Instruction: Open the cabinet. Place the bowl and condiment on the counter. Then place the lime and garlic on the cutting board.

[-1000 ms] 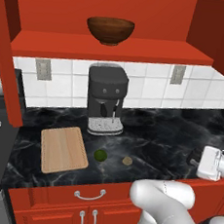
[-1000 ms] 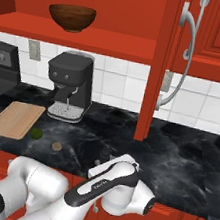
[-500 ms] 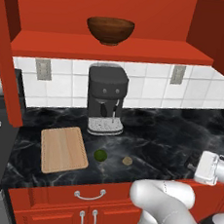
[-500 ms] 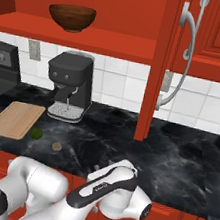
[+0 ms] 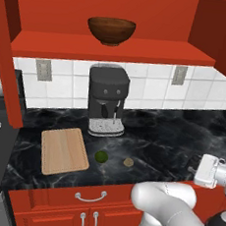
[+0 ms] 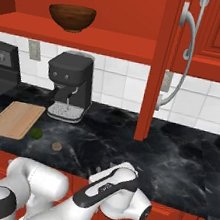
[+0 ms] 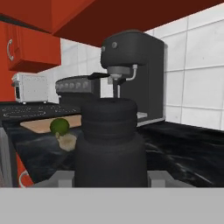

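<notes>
- The cabinet (image 6: pixel 160 64) stands open; its right door (image 6: pixel 153 89) hangs edge-on to the right of the coffee machine (image 5: pixel 106 99), the long silver handle (image 6: pixel 185 53) facing outward.
- The bowl (image 5: pixel 111 30) sits upright on the cabinet's lower shelf (image 5: pixel 111 49), directly above the coffee machine. From this low angle I cannot tell whether anything lies inside it.
- The coffee machine stands on the counter (image 5: pixel 161 140) against the white tiled wall.
- The cutting board (image 5: pixel 63 150) lies flat on the counter, in front of the coffee machine and to its left, with nothing on it.
- The lime (image 5: pixel 101 156) rests on the counter in front of the coffee machine, just beside the board's right edge but off it.
- The garlic (image 5: pixel 128 162) lies on the counter just to the right of the lime, apart from it.
- In the hand view the condiment (image 7: pixel 110 144) stands upright close before the camera, with the coffee machine behind it and the lime and garlic off to its left.
- The gripper (image 7: pixel 110 177) has its fingers (image 7: pixel 63 178) on either side of the condiment's base, partly spread and close against its body; I cannot tell whether they actually pinch it.
- The arm's hand reaches low over the counter's front edge, well to the right of the coffee machine.
</notes>
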### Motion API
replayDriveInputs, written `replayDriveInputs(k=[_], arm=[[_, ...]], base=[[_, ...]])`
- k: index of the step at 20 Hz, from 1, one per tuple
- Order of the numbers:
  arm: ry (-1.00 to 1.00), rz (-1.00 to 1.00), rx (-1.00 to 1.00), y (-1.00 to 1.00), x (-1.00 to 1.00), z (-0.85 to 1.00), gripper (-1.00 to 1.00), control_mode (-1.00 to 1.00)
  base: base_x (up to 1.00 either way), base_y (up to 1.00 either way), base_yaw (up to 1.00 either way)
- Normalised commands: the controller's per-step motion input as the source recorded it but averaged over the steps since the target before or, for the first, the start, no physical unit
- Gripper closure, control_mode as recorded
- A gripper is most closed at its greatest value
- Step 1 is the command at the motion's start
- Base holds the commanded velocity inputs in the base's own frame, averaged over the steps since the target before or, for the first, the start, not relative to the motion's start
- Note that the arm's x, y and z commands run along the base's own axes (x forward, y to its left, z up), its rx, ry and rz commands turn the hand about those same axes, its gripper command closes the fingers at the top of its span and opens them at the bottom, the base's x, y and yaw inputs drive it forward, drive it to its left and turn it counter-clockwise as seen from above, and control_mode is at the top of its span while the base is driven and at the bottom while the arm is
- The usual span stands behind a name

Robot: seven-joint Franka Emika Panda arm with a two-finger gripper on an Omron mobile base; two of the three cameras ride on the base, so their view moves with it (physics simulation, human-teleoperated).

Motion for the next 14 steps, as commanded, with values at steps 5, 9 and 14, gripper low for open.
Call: replayDriveInputs(k=[5,9,14], arm=[[0.00,0.00,0.00,0.00,0.20,-0.10,1.00,-1.00],[0.00,0.00,0.00,0.00,0.19,-0.10,1.00,-1.00],[0.00,0.00,0.00,-0.02,0.13,-0.15,1.00,-1.00]], base=[[0.00,0.00,0.00],[0.00,0.00,0.00],[0.00,0.00,0.00]])
